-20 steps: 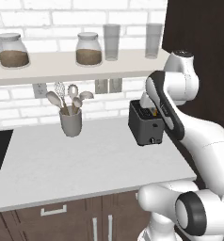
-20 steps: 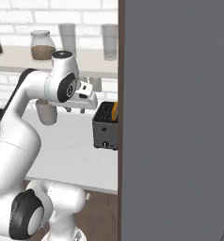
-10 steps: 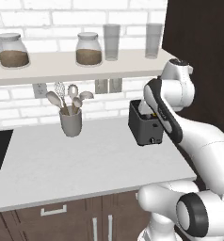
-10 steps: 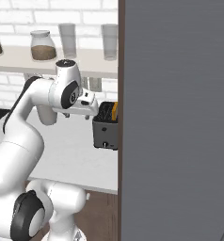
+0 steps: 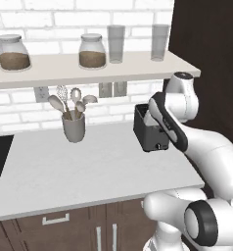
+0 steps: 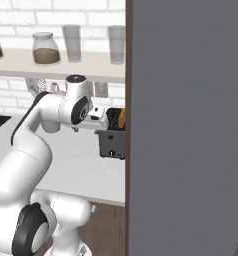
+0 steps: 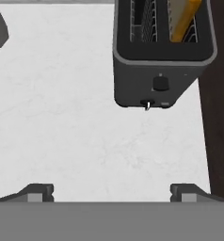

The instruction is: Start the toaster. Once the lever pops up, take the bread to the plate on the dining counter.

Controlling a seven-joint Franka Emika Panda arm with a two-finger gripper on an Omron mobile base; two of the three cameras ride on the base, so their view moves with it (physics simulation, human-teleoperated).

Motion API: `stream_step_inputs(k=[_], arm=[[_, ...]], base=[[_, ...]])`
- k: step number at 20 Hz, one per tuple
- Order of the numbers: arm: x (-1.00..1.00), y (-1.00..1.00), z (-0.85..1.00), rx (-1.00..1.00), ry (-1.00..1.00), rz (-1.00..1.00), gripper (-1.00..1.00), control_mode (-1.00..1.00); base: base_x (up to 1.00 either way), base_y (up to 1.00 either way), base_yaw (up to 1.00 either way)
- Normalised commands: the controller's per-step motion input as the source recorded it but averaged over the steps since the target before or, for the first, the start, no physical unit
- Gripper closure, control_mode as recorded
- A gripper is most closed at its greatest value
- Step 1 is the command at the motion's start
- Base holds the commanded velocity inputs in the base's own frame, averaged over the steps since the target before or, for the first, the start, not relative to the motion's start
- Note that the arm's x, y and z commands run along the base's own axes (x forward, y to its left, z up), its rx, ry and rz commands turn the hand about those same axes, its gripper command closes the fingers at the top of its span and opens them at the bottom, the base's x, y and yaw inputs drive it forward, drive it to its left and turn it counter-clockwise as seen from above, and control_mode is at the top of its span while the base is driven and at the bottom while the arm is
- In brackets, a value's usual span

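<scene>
- My gripper (image 7: 111, 190) has its fingers spread wide apart with nothing between them, low in the hand view over bare white worktop (image 7: 62, 117).
- The toaster (image 7: 161, 56) sits at the upper right of that view, knob facing me.
- The bread (image 7: 183, 19) stands in its right-hand slot, top right of the frame.
- In the left base view the toaster (image 5: 149, 130) is right of centre.

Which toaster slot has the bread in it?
The slot on the right in the hand view holds the bread; the toaster's other slot beside it shows bare wire grille.
</scene>
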Motion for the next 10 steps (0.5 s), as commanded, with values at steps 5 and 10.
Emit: stream_step_inputs(k=[5, 10], arm=[[0.22, -0.08, -0.38, 0.00, 0.02, 0.00, -1.00, -1.00], [0.28, -0.08, -0.30, 0.00, 0.01, 0.00, -1.00, -1.00]], base=[[0.00, 0.00, 0.00], [0.00, 0.00, 0.00]])
